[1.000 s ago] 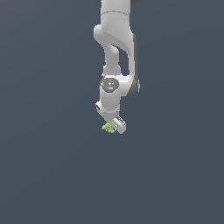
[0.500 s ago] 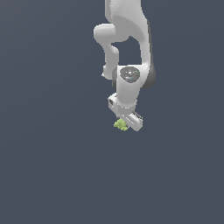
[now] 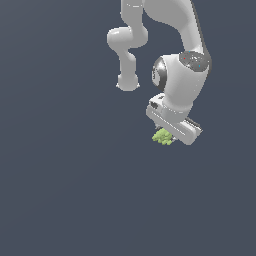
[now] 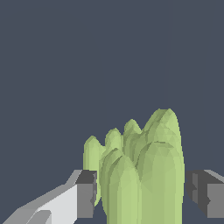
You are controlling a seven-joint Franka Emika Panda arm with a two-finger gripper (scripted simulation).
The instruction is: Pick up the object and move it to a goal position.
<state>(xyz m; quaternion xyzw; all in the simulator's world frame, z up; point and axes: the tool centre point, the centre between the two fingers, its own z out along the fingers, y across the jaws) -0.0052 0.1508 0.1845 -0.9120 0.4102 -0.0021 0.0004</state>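
Observation:
The object [image 3: 162, 136] is a small lumpy yellow-green thing of bumpy segments, hanging under the white arm's hand in the exterior view. My gripper [image 3: 167, 136] is shut on it and holds it in the air, with most of it tucked behind the hand. In the wrist view the object [image 4: 140, 175] fills the space between the two dark finger pads [image 4: 86, 192], which press against its sides. My gripper [image 4: 142, 192] shows only its fingertips there. No goal marker shows in either view.
A plain dark grey-blue surface [image 3: 60, 190] fills the background in both views. The white arm [image 3: 182, 80] comes down from the top of the exterior view. No other objects show.
The arm has swung toward the exterior view's right, carrying the object along in the shut gripper. The hand has turned a little as it moved.

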